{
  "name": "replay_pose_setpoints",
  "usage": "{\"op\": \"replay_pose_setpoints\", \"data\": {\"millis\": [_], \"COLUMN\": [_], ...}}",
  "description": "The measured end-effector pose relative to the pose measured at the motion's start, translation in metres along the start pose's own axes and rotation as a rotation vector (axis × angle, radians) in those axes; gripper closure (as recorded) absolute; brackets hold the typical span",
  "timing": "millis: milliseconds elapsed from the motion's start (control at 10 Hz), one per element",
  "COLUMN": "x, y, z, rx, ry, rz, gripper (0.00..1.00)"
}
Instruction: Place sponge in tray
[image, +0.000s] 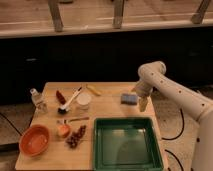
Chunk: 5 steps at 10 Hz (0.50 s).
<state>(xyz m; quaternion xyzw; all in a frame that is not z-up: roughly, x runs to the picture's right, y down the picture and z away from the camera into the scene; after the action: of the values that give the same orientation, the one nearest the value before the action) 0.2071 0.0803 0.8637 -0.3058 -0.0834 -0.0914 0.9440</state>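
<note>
Just right of centre frame, the robot's gripper (143, 104) hangs fingers-down over the wooden table (107, 111), jaws spread wide and holding nothing. It is close beside the right edge of the blue-grey sponge (129, 98), which lies flat on the tabletop just above the upper rim of the dark-green tray (125, 120). The risk from here appears to be one of alignment. The gripper sits to the side of the sponge rather than over it, so a straight descent could land a finger on the table or on the sponge's edge and shove the soft block leftward instead of straddling it. A shallow pinch on so low an object could also slip during the lift, dropping it short of the rim. The tray, filling the lower right of the frame, looks bare inside. The orange bowl (35, 141) at lower left likewise shows nothing in it, and whether the white cup (83, 101) at centre left holds anything cannot be told.
</note>
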Motion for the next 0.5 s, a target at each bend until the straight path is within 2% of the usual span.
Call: {"op": "replay_pose_setpoints", "data": {"millis": [500], "x": [0.0], "y": [-0.012], "z": [0.017], "rx": [-0.011], "ry": [-0.019], "rz": [-0.008], "gripper": [0.2]}}
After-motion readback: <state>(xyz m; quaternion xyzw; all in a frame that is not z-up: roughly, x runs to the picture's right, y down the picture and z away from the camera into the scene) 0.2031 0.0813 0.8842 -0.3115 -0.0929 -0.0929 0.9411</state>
